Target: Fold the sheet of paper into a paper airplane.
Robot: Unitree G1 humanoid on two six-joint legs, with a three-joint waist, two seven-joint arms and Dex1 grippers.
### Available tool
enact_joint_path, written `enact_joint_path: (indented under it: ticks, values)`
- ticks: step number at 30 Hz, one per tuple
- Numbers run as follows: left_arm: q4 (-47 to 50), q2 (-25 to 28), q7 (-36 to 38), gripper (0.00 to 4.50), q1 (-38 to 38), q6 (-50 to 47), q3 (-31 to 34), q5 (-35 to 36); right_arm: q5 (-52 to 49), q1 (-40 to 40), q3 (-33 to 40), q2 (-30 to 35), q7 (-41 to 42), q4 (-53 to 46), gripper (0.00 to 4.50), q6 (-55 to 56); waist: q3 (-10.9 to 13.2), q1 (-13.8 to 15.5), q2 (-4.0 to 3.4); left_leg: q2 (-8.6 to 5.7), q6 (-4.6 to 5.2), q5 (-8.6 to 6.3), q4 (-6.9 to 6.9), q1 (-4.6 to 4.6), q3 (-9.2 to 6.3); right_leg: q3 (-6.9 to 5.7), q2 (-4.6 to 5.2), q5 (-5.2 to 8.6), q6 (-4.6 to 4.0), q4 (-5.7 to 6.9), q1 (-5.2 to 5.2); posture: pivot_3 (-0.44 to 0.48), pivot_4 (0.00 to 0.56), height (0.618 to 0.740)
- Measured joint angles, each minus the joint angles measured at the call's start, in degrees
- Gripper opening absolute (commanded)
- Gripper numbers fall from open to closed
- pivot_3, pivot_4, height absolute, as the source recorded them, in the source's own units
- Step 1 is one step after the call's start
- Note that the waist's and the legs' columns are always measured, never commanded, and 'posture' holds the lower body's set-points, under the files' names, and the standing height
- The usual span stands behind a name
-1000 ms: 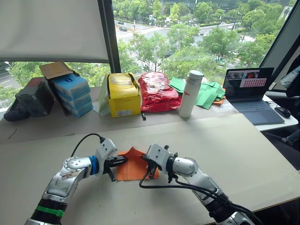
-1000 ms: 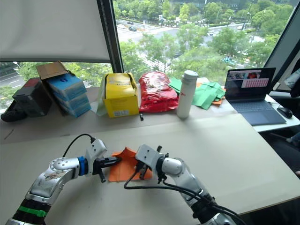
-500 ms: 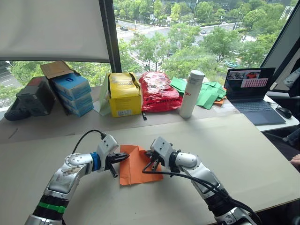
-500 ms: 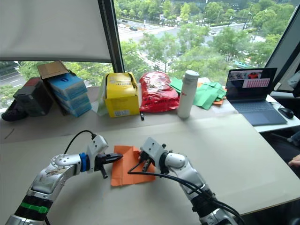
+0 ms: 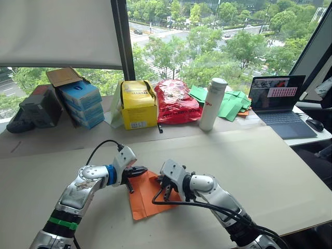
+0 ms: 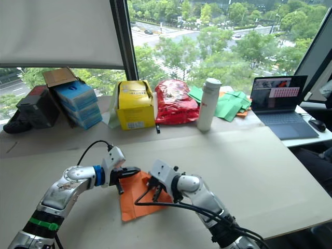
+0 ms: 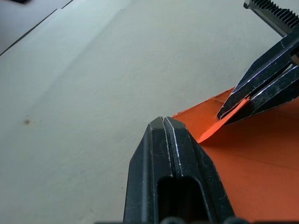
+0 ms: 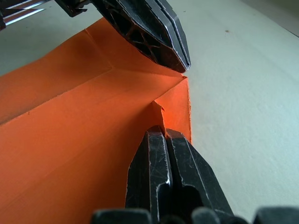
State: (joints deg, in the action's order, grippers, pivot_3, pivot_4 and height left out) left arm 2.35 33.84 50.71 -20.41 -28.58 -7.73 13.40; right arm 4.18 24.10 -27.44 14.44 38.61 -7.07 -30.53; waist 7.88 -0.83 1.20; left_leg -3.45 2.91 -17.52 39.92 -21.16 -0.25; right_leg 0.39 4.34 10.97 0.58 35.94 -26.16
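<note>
Both arms low in the frame, grippers meeting at lower centre.
Left gripper (image 5: 141, 170) reaches in from the lower left, fingers pressed together; right gripper (image 5: 162, 182) comes from the lower right, fingers closed, apparently pinching an orange corner.

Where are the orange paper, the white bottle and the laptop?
orange paper (image 5: 141, 199), left eye view, its bare near half.
white bottle (image 5: 210, 106), left eye view, middle of its body.
laptop (image 5: 275, 94), left eye view, its lit screen.
</note>
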Motion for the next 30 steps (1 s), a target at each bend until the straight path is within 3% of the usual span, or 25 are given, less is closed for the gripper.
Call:
enact_joint_path:
  ticks: [17, 25, 30]
  values:
    - [-6.7, -0.3, 1.1, 0.0, -4.1, 12.3, -7.8, -9.9, 0.9, 0.4, -1.1, 0.5, 0.0, -1.0, 0.02, -1.5, -0.1, 0.0, 0.04, 0.01, 0.01, 0.0, 0.01, 0.06, 0.0, -0.07, 0.0, 0.0, 0.0, 0.02, 0.06, 0.0, 0.15, 0.74]
    - [-7.2, -0.3, 1.1, 0.0, -4.0, 13.7, -7.9, -11.0, -1.1, 0.4, -0.5, 0.0, 1.4, -1.6, 2.57, -2.8, -0.1, 0.0, 0.07, 0.01, 0.02, -0.01, 0.07, 0.07, 0.01, -0.1, -0.01, 0.0, 0.0, 0.05, 0.08, 0.0, 0.15, 0.74]
    - [-7.3, -0.3, 1.1, 0.0, -4.0, 13.7, -7.8, -11.1, -9.1, 2.3, 7.5, -2.4, 2.6, -3.8, 2.57, -7.1, -0.1, 0.0, 0.07, 0.01, 0.05, -0.02, 0.1, 0.08, 0.0, -0.1, -0.01, 0.0, 0.0, 0.09, 0.08, 0.0, 0.15, 0.74]
